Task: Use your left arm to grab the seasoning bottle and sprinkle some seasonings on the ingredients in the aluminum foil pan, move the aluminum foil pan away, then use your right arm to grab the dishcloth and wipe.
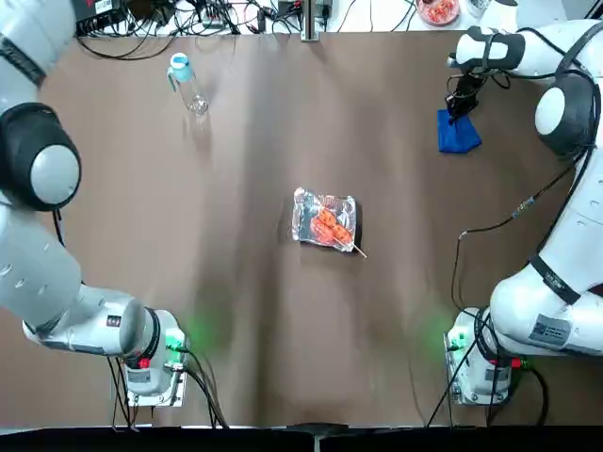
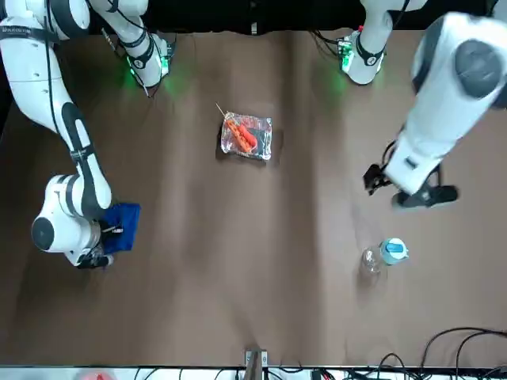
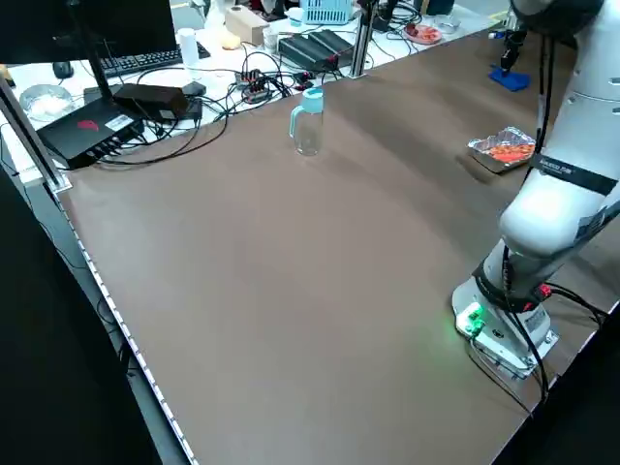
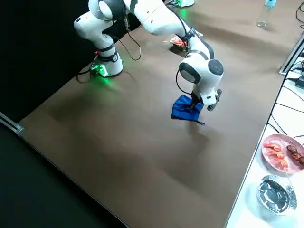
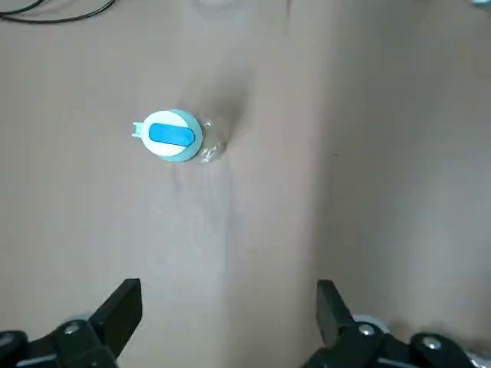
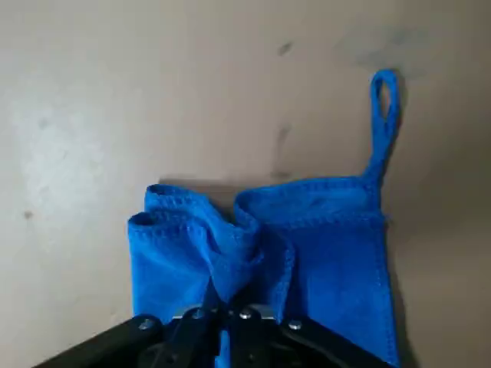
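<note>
Right gripper (image 6: 228, 316), front view lower left: closed on dishcloth (image 6: 330, 253), presumably gripped for wiping. Left gripper (image 2: 411, 188), right of frame: fingers wide, free. Seasoning bottle (image 2: 383, 255): upright, lower right. Foil pan (image 2: 246, 136): upper centre, on counter (image 2: 222, 301).

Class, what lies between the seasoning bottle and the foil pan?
Only bare tabletop lies between the seasoning bottle and the foil pan, as the top view shows.

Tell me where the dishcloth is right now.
In the top view, the dishcloth is at the far right of the table, pinched in the right gripper, beyond the foil pan.
</note>
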`<state>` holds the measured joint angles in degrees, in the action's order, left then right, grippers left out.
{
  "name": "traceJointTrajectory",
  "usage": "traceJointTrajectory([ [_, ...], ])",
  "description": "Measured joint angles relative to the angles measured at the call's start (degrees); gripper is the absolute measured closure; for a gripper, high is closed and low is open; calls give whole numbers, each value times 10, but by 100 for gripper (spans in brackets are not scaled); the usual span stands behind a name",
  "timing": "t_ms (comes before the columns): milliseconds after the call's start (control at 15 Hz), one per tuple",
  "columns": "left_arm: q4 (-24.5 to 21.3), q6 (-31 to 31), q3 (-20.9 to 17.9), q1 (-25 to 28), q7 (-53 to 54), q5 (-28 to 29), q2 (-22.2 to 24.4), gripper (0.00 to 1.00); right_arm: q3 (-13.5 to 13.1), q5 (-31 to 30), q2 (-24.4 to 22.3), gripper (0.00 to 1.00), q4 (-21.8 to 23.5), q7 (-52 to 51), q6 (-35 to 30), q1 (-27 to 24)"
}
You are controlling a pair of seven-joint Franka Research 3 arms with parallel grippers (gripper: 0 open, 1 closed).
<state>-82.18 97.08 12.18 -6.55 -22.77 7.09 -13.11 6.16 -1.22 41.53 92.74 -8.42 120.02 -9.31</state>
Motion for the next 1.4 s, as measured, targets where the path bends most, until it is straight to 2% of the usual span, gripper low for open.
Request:
traceJointTrajectory([
  [133,-9,-12,-50,-15,62,-44,37,0,4,2,0,94,-1,3,-32,15],
  [200,-40,-19,-74,-22,92,-58,74,0,11,4,-4,94,-3,36,-54,38],
  [400,-75,-19,-76,-26,97,-59,102,0,37,6,-12,94,-10,143,-61,82],
  [600,-82,-18,-74,-28,97,-60,101,0,88,33,-16,94,-18,256,-55,111],
  [800,-83,-18,-74,-27,98,-59,99,0,110,49,-17,94,-30,355,-5,145],
  [1133,-83,-17,-75,-25,96,-59,99,0,113,50,-3,94,-31,501,119,244],
  [1400,-83,-16,-80,-24,95,-59,96,0,112,50,30,94,-30,563,230,279],
])
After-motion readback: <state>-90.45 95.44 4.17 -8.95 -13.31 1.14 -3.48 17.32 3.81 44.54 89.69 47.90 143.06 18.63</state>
